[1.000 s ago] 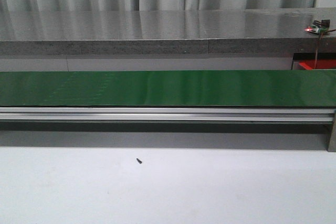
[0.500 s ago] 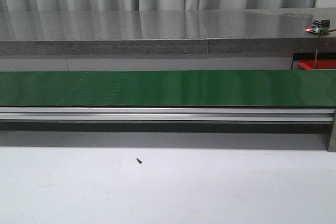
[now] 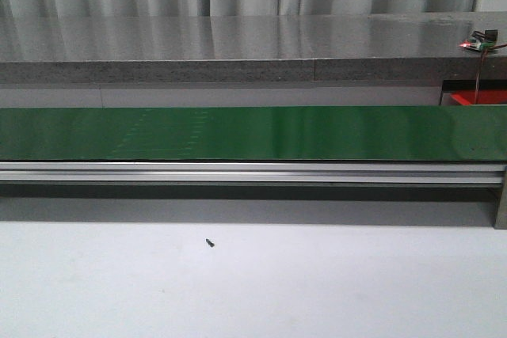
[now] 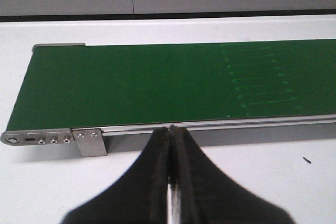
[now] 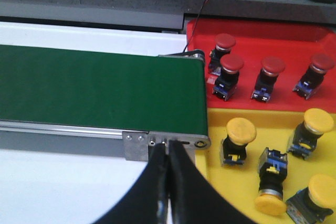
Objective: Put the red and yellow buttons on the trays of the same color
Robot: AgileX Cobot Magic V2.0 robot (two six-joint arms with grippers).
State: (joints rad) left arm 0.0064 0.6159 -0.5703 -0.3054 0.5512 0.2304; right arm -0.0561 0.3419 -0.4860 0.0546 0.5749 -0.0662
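In the right wrist view, several red buttons (image 5: 230,75) stand on the red tray (image 5: 247,30), and several yellow buttons (image 5: 239,140) rest on the yellow tray (image 5: 239,187) beside the belt's end. One yellow button (image 5: 271,182) lies tipped over. My right gripper (image 5: 168,148) is shut and empty, just short of the belt's end bracket. My left gripper (image 4: 171,129) is shut and empty, at the near rail of the green conveyor belt (image 4: 157,85). The belt carries no button in any view. A corner of the red tray (image 3: 479,98) shows at the far right of the front view.
The green belt (image 3: 253,132) runs across the front view on an aluminium rail (image 3: 253,172). A small black screw (image 3: 210,242) lies on the white table. A grey counter (image 3: 238,45) stands behind, with a small circuit board with a lit red light (image 3: 479,42) and its wire.
A faint pale pattern on the green belt has shifted to the right. Neither gripper shows in the earlier frames.
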